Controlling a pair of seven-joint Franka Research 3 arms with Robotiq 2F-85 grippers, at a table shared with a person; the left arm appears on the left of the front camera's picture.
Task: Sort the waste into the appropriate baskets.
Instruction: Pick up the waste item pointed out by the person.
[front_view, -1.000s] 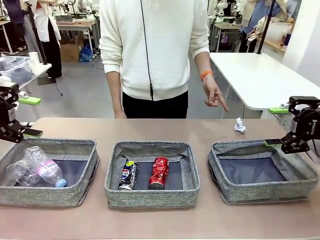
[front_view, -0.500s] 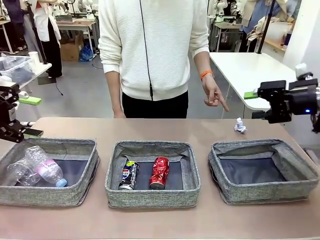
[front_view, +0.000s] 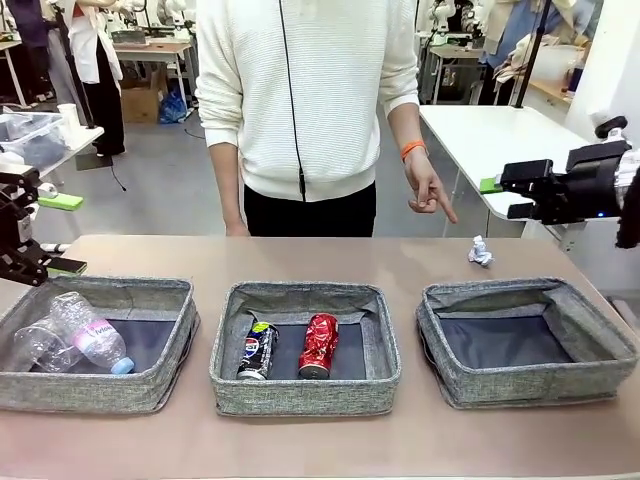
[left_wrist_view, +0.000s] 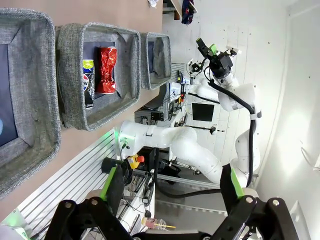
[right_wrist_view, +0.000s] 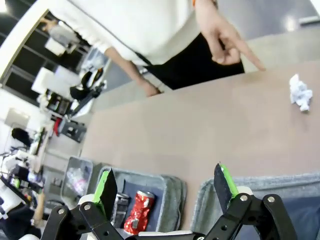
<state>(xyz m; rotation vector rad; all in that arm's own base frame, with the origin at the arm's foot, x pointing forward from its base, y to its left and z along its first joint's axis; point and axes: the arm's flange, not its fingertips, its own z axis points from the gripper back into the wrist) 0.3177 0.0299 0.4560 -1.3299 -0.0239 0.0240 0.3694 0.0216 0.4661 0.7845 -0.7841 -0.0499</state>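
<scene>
The crumpled white paper wad (front_view: 480, 251) (right_wrist_view: 300, 93) lies on the table behind the right basket (front_view: 500, 291), whose bottom is bare. The person's hand (front_view: 430, 190) points down at the wad. My right gripper (front_view: 505, 197) (right_wrist_view: 165, 182) hangs open and holding nothing, high above the table's far right. The middle basket (front_view: 305, 293) holds the dark can (front_view: 257, 350) and the crushed red can (front_view: 319, 345). In the left basket (front_view: 100, 288) lie the clear bottle (front_view: 90, 335) and the plastic cup (front_view: 35, 345). My left gripper (front_view: 65, 233) (left_wrist_view: 172, 182) stands open at the far left edge.
The person stands at the far side, behind the middle basket. Bare tabletop runs along the far edge between the person and the baskets, and in front of the baskets. A white table (front_view: 500, 150) stands behind on the right.
My right gripper has swung from above the right basket's far rim farther away and slightly left, now level over the table's far right. The left arm and the person's hand are unmoved.
</scene>
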